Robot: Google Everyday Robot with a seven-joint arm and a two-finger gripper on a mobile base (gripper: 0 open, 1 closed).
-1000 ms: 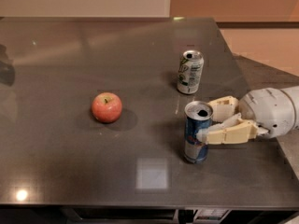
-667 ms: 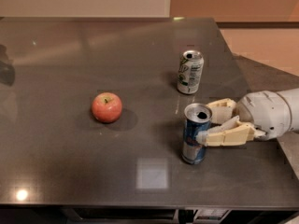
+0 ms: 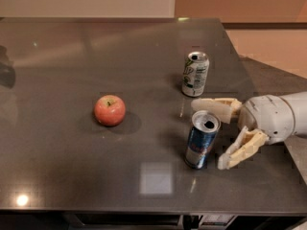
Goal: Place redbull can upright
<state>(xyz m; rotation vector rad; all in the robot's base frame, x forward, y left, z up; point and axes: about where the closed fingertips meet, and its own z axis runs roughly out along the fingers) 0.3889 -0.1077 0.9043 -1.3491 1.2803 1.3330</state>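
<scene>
Your white gripper (image 3: 210,134) with cream fingers sits by the right edge of the dark grey glossy tabletop (image 3: 57,176), spread wide and holding nothing, one finger reaching behind the can's top and the other lying just right of its base. You can see the slim blue-and-silver metal redbull can (image 3: 201,140) standing on its base between those fingers, toward the front-right corner, silver top up and leaning slightly. Behind it, nearer the back edge, stands an upright white-and-green soda can (image 3: 195,74), and a round red apple (image 3: 110,110) rests well apart to the left, around the tabletop's middle.
</scene>
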